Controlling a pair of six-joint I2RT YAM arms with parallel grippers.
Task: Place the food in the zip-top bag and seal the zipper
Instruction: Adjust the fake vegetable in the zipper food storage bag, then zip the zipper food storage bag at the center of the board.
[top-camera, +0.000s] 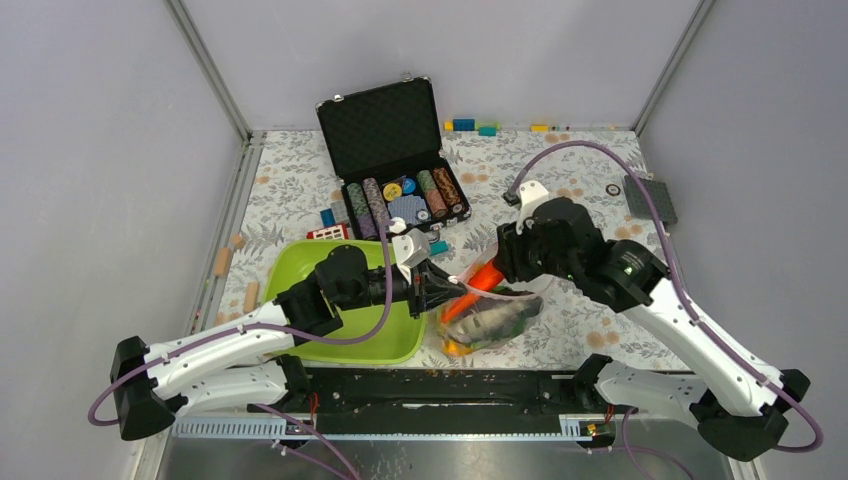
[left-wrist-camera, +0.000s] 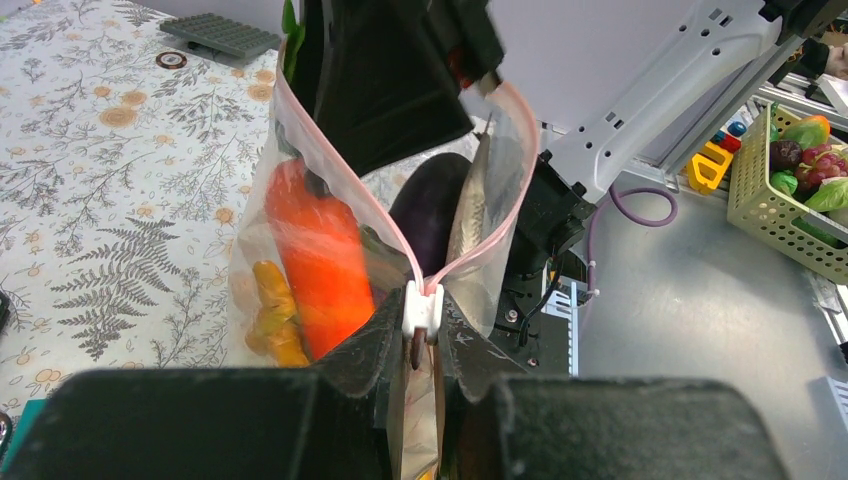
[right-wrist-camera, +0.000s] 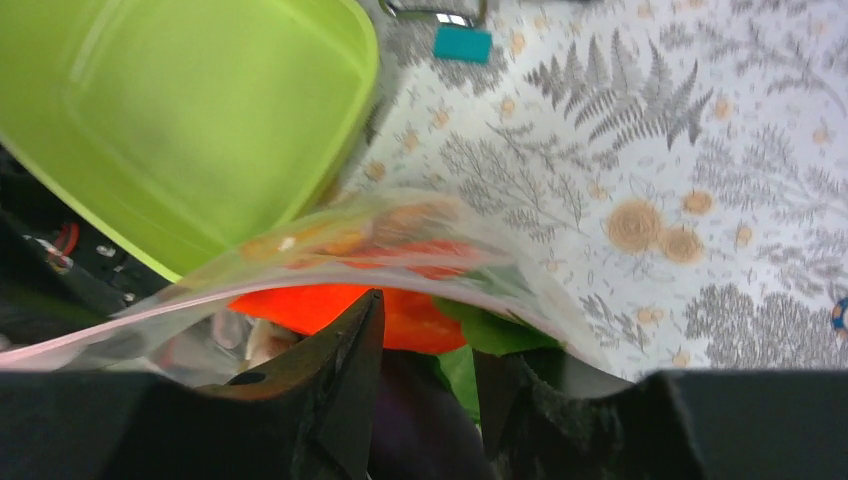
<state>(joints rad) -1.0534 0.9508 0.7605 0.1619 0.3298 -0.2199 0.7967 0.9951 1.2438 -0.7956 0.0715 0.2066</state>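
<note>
Food fills the clear bag (top-camera: 497, 318): an orange carrot (left-wrist-camera: 320, 270), a dark eggplant (left-wrist-camera: 430, 210), a grey fish (left-wrist-camera: 468, 215) and a knobbly yellow piece (left-wrist-camera: 272, 315). Green lettuce (right-wrist-camera: 495, 335) shows in the right wrist view. The bag hangs above the table (top-camera: 480, 170) between the two tools, its mouth gaping toward the right one. Its pink zipper (left-wrist-camera: 340, 180) runs as two parted strips that meet at a white slider (left-wrist-camera: 422, 310). The left tool (left-wrist-camera: 422, 345) is clenched on the bag's corner, right under that slider. The right tool (right-wrist-camera: 430, 400) sits at the open mouth, released, its fingers apart and the bag's rim lying across their tips. A green tray (top-camera: 400, 340) lies under the left tool's arm. An open case of poker chips (top-camera: 385, 125) stands beyond both tools.
</note>
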